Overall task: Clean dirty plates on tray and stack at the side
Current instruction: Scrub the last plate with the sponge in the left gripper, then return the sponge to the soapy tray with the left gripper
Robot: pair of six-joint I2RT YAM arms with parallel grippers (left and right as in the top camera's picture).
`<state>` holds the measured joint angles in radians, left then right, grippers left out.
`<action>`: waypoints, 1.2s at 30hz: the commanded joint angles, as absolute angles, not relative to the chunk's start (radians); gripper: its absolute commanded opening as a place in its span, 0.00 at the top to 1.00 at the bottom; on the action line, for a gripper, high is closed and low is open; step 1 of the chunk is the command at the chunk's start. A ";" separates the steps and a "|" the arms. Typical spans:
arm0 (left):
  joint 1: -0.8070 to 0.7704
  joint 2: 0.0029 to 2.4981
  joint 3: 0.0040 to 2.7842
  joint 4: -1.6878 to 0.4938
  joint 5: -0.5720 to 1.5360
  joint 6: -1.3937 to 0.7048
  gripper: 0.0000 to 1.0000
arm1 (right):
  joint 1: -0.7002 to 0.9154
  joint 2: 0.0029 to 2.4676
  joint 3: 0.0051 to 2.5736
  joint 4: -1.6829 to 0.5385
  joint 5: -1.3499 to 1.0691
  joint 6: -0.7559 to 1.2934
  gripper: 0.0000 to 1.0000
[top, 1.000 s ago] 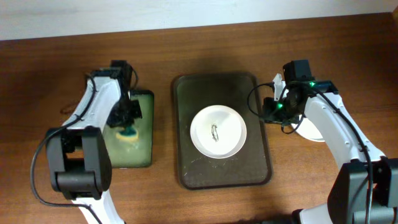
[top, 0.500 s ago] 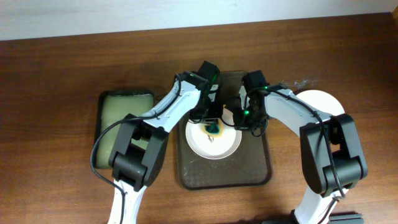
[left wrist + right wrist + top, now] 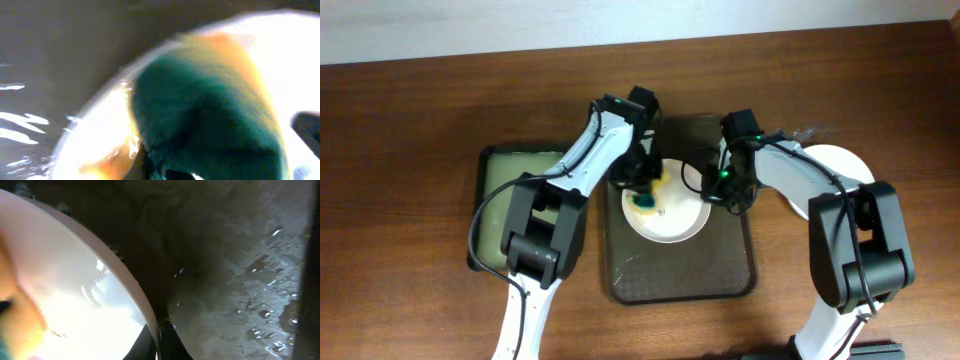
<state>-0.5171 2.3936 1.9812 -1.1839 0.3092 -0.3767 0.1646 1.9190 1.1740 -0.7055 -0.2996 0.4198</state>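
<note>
Brown wood table [image 3: 420, 120] fills the overhead view, with a pale wall [image 3: 520, 25] along its far edge. At the centre lies the dark tray [image 3: 680, 275], and one white plate [image 3: 675, 225] sits in its far half. The left gripper [image 3: 645, 190] is over the plate's left part, closed around a yellow and green sponge [image 3: 649, 200] that rests on the white surface. The right gripper [image 3: 717, 188] is at the plate's right rim. Only this view shows the second plate [image 3: 835, 160], on the table to the right of the tray and partly hidden by the right arm. It alone also shows the small tray [image 3: 505, 175] at the left, black-rimmed and green inside

The left wrist view is blurred. The sponge [image 3: 200, 125] fills most of it, green face forward with yellow edges, against the plate [image 3: 95, 145]. Dark tray [image 3: 60, 50] with wet glints lies to the left

From the right wrist, the plate [image 3: 60, 270] curves across the left. Dark fingertips [image 3: 175, 342] sit on either side of its rim at the bottom edge, pinching it. The tray [image 3: 235, 255] floor beside it is wet with droplets, which the overhead view does not show. A yellow blur of sponge [image 3: 20, 325] shows at lower left
</note>
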 commanded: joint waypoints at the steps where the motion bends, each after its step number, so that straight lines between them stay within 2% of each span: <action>1: -0.672 2.459 1.977 -1.152 0.527 -0.335 1.00 | 0.150 1.946 1.160 -0.706 -0.207 0.462 0.96; 3: -0.733 2.487 1.977 -1.122 0.538 -0.335 1.00 | 0.150 1.946 1.160 -0.706 -0.217 0.462 0.96; 6: -0.706 2.498 1.978 -1.126 0.524 -0.335 1.00 | 0.150 1.946 1.160 -0.708 -0.217 0.461 0.96; 11: -0.533 2.498 2.142 -1.372 -0.130 -0.352 1.00 | 0.150 1.946 1.160 -0.709 -0.216 0.461 0.96; 14: -0.485 2.498 2.194 -1.370 -0.202 -0.378 1.00 | 0.150 1.946 1.160 -0.709 -0.209 0.462 0.96; 15: -0.472 2.504 2.192 -1.353 -0.149 -0.392 1.00 | 0.150 1.946 1.160 -0.709 -0.209 0.461 0.96; 17: -0.491 2.522 2.191 -1.300 0.115 -0.367 1.00 | 0.150 1.946 1.160 -0.709 -0.209 0.461 0.96; 18: -0.531 2.549 2.190 -1.235 0.344 -0.321 1.00 | 0.150 1.946 1.160 -0.709 -0.209 0.461 0.96; 20: -0.607 2.587 2.190 -1.200 0.562 -0.262 1.00 | 0.150 1.946 1.160 -0.710 -0.209 0.461 0.96; 23: -0.688 2.593 2.191 -1.186 0.585 -0.228 1.00 | 0.150 1.946 1.160 -0.709 -0.209 0.461 0.96; 28: -0.661 2.592 2.191 -1.236 0.612 -0.184 1.00 | 0.150 1.946 1.160 -0.710 -0.209 0.461 0.96; 30: -0.595 2.592 2.215 -1.299 0.442 -0.186 1.00 | 0.150 1.946 1.160 -0.710 -0.209 0.461 0.96; 32: -0.525 2.592 2.325 -1.427 0.147 -0.224 1.00 | 0.150 1.946 1.160 -0.710 -0.209 0.461 0.96; 34: -0.505 2.592 2.445 -1.505 -0.040 -0.276 1.00 | 0.150 1.946 1.160 -0.710 -0.209 0.461 0.96; 36: -0.497 2.590 2.592 -1.594 -0.068 -0.276 1.00 | 0.150 1.946 1.160 -0.710 -0.210 0.410 0.96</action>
